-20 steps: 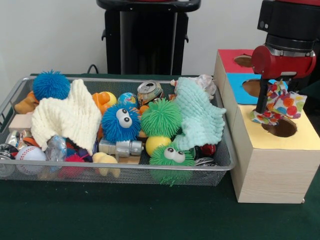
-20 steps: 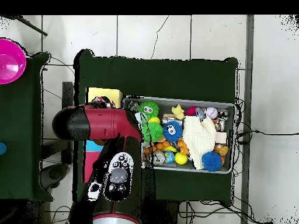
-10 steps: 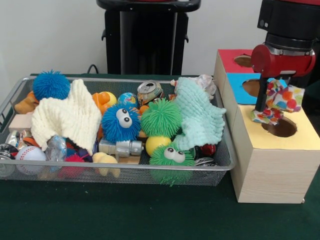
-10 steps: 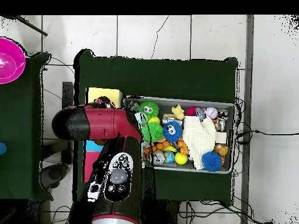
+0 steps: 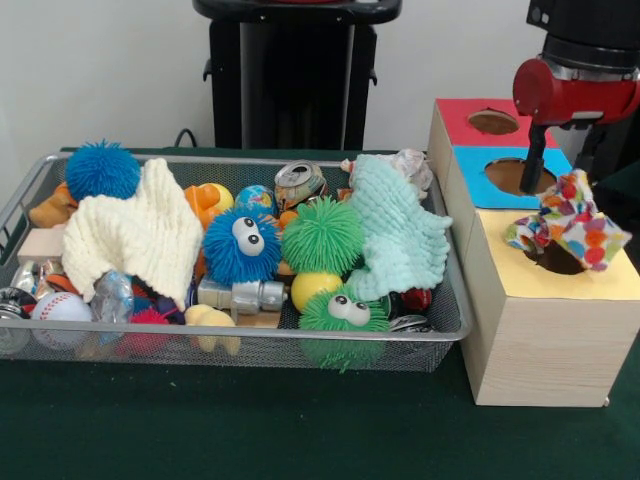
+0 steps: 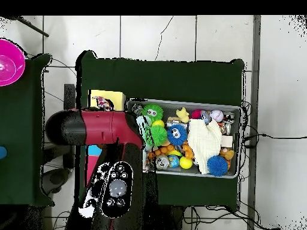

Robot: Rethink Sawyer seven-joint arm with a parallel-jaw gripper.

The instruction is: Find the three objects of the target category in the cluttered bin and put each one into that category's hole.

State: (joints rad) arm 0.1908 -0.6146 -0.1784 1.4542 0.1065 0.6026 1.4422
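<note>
You are seeing the colourful polka-dot cloth (image 5: pixel 567 222) lying across the round hole in the yellow panel (image 5: pixel 560 283) of the wooden box, released; the black gripper (image 5: pixel 536 160) is hanging spread above it.

I see a silvery wire-mesh metal bin (image 5: pixel 440 325) on the table (image 5: pixel 250 420), which wears a matt dark green cloth; beside the bin stands a pale box (image 5: pixel 540 350) of wood grain with matt yellow, blue and red tops. Inside the bin lie two soft, nubbly knitted cloths, cream (image 5: pixel 135 235) and mint (image 5: pixel 400 235), among rubbery spiky balls (image 5: pixel 320 235) and a shiny dented metal can (image 5: pixel 298 182). On the box's yellow top rests a thin dotted printed cloth (image 5: pixel 570 222), and above it the arm's red shell (image 5: pixel 575 90) looks smooth, glossy plastic.
</note>
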